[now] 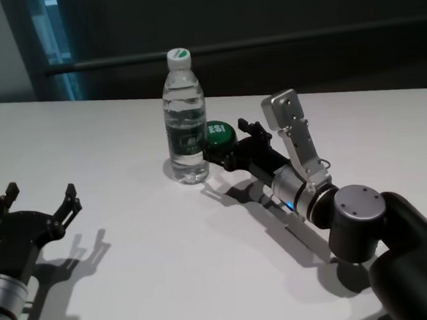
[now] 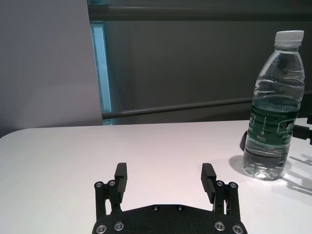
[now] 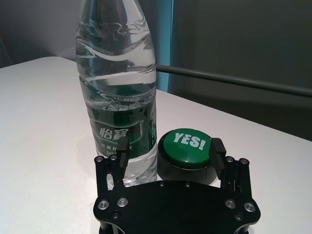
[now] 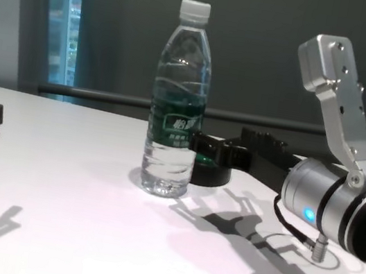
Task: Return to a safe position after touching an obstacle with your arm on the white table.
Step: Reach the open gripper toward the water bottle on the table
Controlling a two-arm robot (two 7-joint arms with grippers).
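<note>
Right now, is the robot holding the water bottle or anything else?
No, nothing is held. The right pincer is open beside the bottle, near the green button. The left pincer is open too, over bare table.

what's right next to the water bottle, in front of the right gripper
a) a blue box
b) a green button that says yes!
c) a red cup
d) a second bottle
b: the right wrist view shows a green YES! button standing beside the water bottle on the white table, just ahead of the open right gripper.
</note>
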